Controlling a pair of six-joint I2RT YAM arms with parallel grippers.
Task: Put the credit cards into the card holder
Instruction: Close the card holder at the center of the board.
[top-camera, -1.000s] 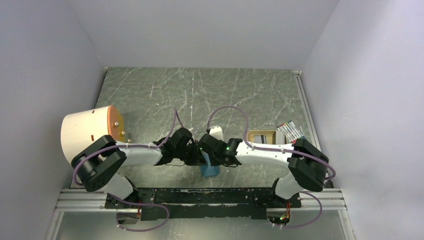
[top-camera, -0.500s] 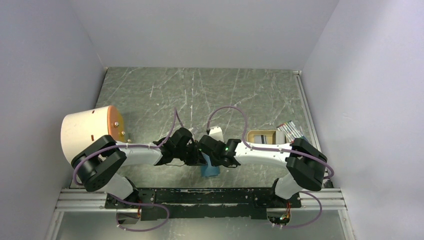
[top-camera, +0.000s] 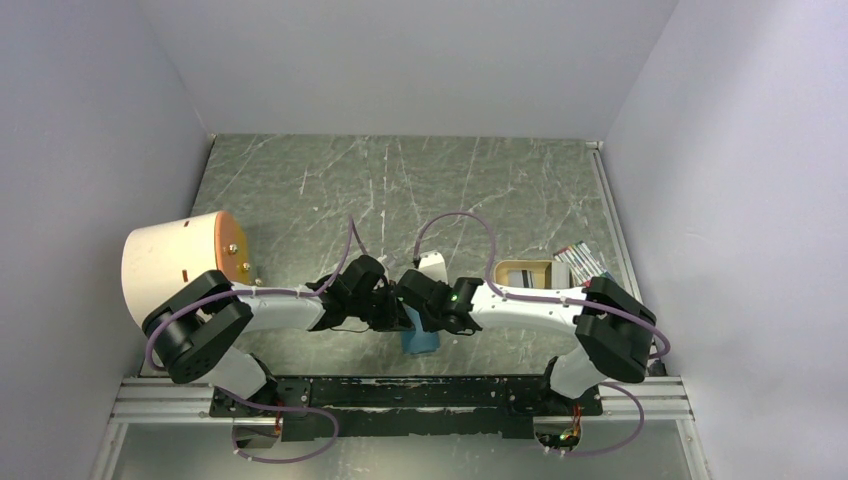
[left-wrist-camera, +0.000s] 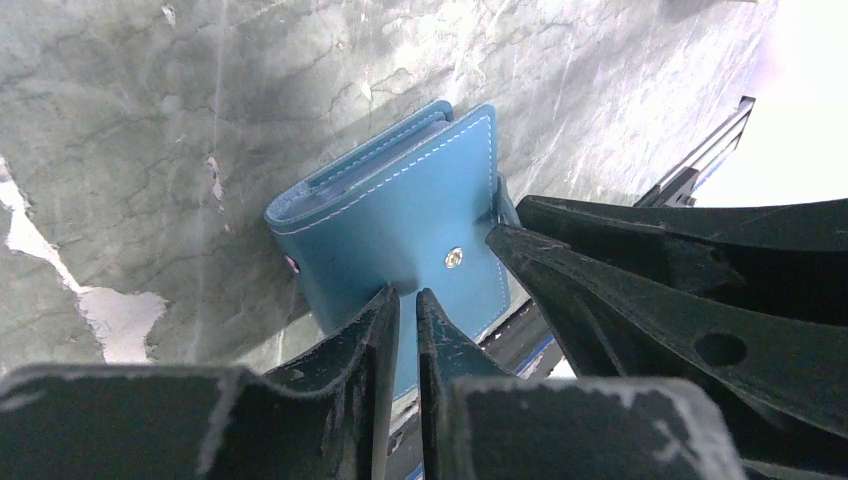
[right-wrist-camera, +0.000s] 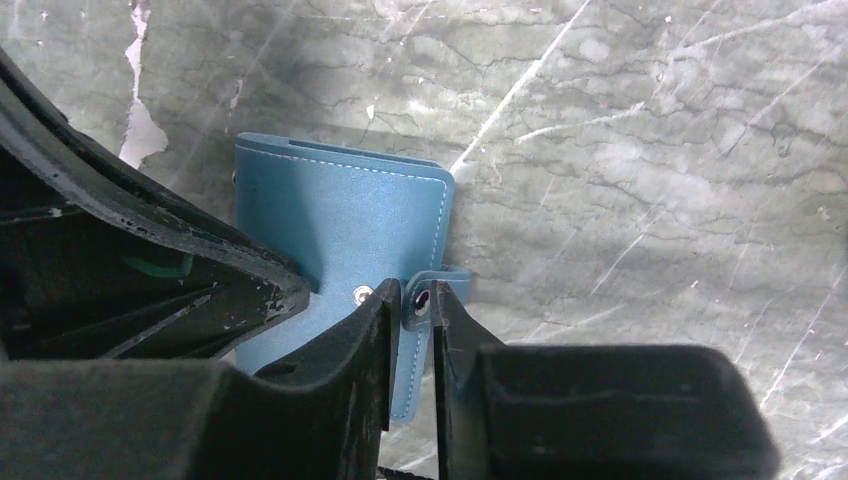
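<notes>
The teal card holder (top-camera: 422, 340) lies closed on the table near the front edge, between both grippers. It also shows in the left wrist view (left-wrist-camera: 390, 215) and the right wrist view (right-wrist-camera: 335, 215). My right gripper (right-wrist-camera: 418, 292) is closing on the holder's snap tab (right-wrist-camera: 421, 302). My left gripper (left-wrist-camera: 407, 295) is shut, with its tips resting on the holder's cover beside the snap stud (left-wrist-camera: 454, 258). In the top view the left gripper (top-camera: 393, 313) and the right gripper (top-camera: 414, 316) nearly touch. The credit cards (top-camera: 525, 272), one with a dark stripe, lie in a tan tray to the right.
A large tan cylinder (top-camera: 180, 265) lies on its side at the left. A pack of coloured markers (top-camera: 580, 260) lies beside the cards at the right wall. The table's front rail (top-camera: 400, 390) runs just below the card holder.
Almost nothing. The right arm's elbow has shifted very slightly left. Both grippers stay at the card holder.
</notes>
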